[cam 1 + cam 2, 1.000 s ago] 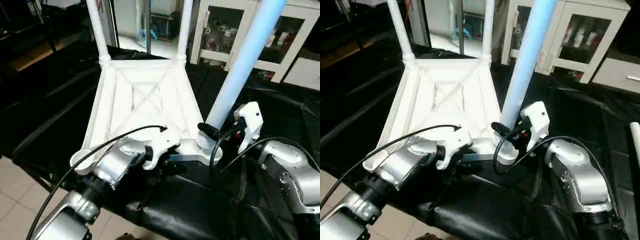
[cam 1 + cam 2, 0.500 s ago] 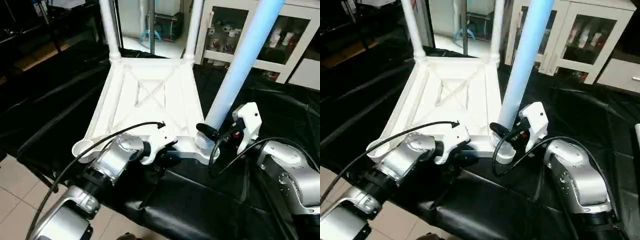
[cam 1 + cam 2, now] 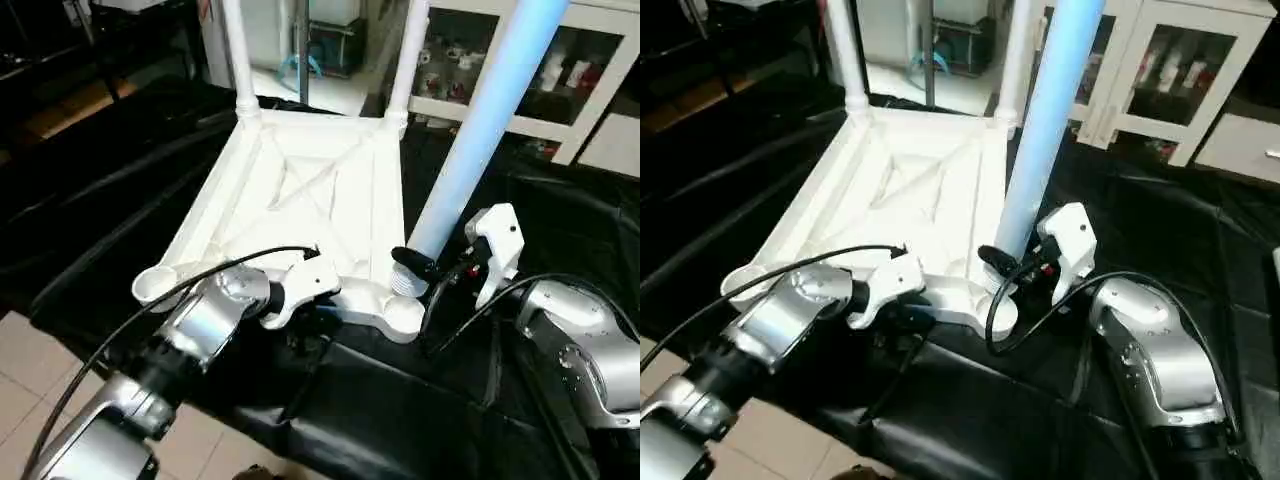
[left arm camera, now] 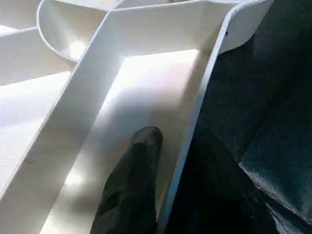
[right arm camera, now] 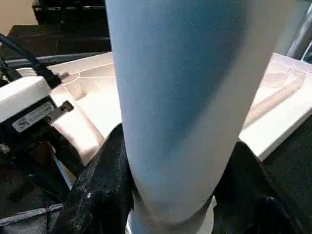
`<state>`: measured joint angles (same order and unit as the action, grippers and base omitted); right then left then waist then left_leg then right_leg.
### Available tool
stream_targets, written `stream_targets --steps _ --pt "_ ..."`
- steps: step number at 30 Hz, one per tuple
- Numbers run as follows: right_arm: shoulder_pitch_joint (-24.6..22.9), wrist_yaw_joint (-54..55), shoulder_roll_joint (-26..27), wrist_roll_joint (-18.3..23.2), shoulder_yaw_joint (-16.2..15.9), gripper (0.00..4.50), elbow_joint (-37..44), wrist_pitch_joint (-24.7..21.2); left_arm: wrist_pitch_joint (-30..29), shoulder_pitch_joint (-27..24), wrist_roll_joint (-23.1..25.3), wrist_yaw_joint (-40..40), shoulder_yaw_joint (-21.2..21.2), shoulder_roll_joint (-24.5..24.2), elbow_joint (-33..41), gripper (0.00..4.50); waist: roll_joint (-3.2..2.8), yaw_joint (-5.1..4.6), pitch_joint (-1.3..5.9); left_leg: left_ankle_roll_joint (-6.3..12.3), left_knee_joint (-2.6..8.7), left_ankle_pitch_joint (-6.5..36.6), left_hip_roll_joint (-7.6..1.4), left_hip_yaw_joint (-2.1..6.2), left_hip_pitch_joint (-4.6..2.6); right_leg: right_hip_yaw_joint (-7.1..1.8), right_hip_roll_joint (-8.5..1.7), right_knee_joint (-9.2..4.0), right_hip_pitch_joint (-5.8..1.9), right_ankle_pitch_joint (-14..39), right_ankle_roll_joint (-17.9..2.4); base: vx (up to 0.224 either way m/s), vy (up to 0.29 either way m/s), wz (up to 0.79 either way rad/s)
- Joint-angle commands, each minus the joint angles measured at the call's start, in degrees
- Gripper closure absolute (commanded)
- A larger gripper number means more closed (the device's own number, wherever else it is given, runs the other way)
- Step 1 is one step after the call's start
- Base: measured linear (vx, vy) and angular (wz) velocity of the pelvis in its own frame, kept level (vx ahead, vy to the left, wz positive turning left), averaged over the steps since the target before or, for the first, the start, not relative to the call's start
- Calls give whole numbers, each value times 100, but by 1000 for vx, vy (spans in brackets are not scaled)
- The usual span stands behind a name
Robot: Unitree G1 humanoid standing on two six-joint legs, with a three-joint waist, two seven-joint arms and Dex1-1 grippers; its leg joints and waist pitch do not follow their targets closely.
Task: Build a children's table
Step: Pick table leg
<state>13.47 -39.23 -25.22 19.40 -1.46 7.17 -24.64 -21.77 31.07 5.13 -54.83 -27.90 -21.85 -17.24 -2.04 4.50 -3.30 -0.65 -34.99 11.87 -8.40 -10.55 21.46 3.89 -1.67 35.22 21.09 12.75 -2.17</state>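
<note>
- The children's table top (image 3: 300, 200) lay upside down on the black-draped surface (image 3: 560, 215), its X-ribbed underside facing up, with two legs (image 3: 238, 50) already standing in the far corner sockets.
- The right hand (image 3: 1012, 272) was closed around the third leg (image 3: 480, 130), its black fingers (image 5: 105, 180) on both sides of the tube, with the ribbed foot at the near right corner socket (image 3: 405, 312).
- The left hand (image 3: 305, 315) pinched the near edge wall of the top, one finger (image 4: 134, 185) inside the rim and the other outside against the cloth.
- The leg leaned away from the hand, so it probably was not square to the socket; pushing down like that could jam it or tip the top.
- The near edge sat close to the front of the surface; a hard push might slide the top off if the left grip slipped.
- The near left socket (image 3: 160, 285) was unfilled.
- White glass-fronted cabinets (image 3: 590, 75) stood behind; the cables (image 3: 450, 300) by the right wrist lay close to the socket.
</note>
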Motion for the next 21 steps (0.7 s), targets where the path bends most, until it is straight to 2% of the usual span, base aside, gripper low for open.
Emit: stream_targets --steps 1,2,3,4,6,8,9,10,11,12,13,16,18,19,20,21 --pt "-5 6 -7 -51 14 262 162 81 -503 -332 166 235 86 -194 384 370 39 -11 376 349 430 345 -616 304 -63 -417 -855 -361 -239 16 -1160 0 0 0" --pt "-28 11 -5 -55 19 262 173 88 -652 -457 208 318 120 -244 559 370 17 -43 389 368 423 299 -628 312 -56 -413 -861 -330 -260 -167 -1207 0 0 0" --pt "-62 20 -4 -56 29 262 194 92 -886 -648 248 426 185 -300 818 370 27 -64 378 415 427 260 -617 314 -36 -410 -851 -341 -264 -208 -1205 0 0 0" --pt "-111 33 -3 -36 52 262 239 75 -1168 -918 322 554 273 -372 1193 372 10 -122 382 474 420 259 -617 316 -36 -404 -855 -330 -282 -312 -1258 0 0 0" --pt "-132 30 -11 -26 61 262 263 67 -1256 -1062 303 609 349 -362 1400 373 20 -167 379 521 416 270 -599 305 -37 -400 -836 -350 -282 -288 -1271 0 0 0" --pt "-154 23 -30 -15 69 262 280 65 -1317 -1271 215 737 481 -277 1711 373 22 -203 349 546 413 419 -573 292 -44 -400 -812 -414 -269 72 -1245 0 0 0" --pt "-156 18 -38 -11 69 262 272 66 -1222 -1364 65 786 558 -166 1850 373 70 -218 332 525 420 507 -576 291 -38 -402 -814 -443 -276 342 -1219 0 0 0" --pt "-151 16 -45 -9 61 262 257 71 -1198 -1425 -98 846 632 -51 1980 373 46 -216 323 504 423 568 -572 290 -53 -400 -802 -472 -259 606 -1175 0 0 0" --pt "-147 14 -47 -10 54 262 246 75 -1202 -1445 -194 885 688 29 2032 373 59 -214 322 477 416 602 -569 281 -68 -403 -795 -486 -247 782 -1148 0 0 0" --pt "-137 8 -51 -15 41 262 227 82 -1281 -1458 -301 928 762 129 2121 319 46 -205 324 462 414 612 -566 277 -75 -405 -787 -492 -235 838 -1129 0 0 0" --pt "-134 5 -53 -17 38 262 221 84 -1298 -1457 -322 932 774 148 2140 305 65 -198 319 445 421 615 -577 279 -79 -406 -782 -487 -225 891 -1116 0 0 0" --pt "-79 -38 -77 2 35 262 214 60 -1422 -1319 -450 869 934 202 2330 299 88 -170 338 472 417 481 -578 276 -76 -406 -777 -458 -220 689 -1112 0 0 0" --pt "-50 -73 -108 28 52 262 231 38 -1447 -1228 -452 834 979 180 2390 263 77 -152 338 505 414 405 -579 278 -80 -406 -778 -441 -214 530 -1119 0 0 0" --pt "-32 -99 -127 41 60 262 232 35 -1445 -1164 -463 752 981 130 2431 263 137 -138 339 534 411 387 -574 269 -78 -409 -786 -436 -223 511 -1104 0 0 0" --pt "-24 -134 -148 36 56 262 203 62 -1425 -1083 -464 643 955 47 2465 260 101 -105 343 538 402 349 -568 268 -83 -410 -794 -435 -216 532 -1088 0 0 0" --pt "-23 -148 -158 33 56 262 192 73 -1422 -1057 -468 617 945 24 2476 245 112 -98 341 529 403 344 -574 266 -87 -409 -793 -436 -212 535 -1082 0 0 0"
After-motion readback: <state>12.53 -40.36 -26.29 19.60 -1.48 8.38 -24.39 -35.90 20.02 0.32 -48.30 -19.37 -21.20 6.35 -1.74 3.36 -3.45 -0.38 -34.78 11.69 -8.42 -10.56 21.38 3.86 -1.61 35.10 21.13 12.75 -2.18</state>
